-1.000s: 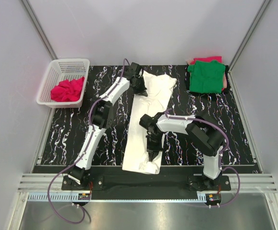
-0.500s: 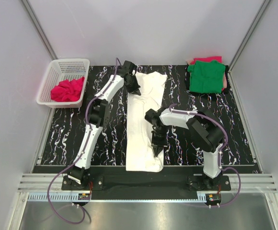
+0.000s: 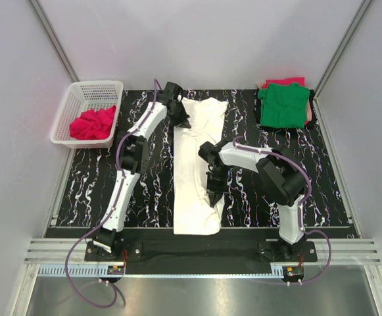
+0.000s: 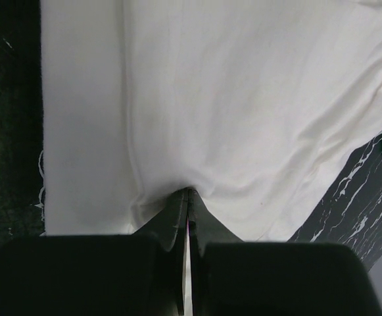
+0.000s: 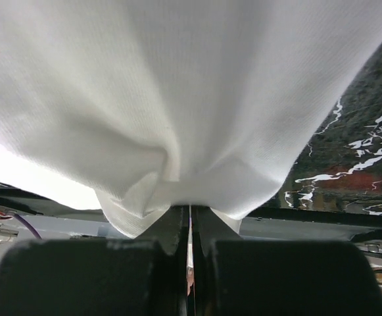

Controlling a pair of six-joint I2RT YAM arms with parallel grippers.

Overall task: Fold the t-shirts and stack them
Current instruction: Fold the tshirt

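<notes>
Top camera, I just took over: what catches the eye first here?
The long white t-shirt lies down the middle of the table, pinched by both arms: the left gripper at its far end, the right gripper at its near right edge. A folded green t-shirt sits at the far right corner, and a crumpled pinkish-red t-shirt fills the white basket at far left.
</notes>
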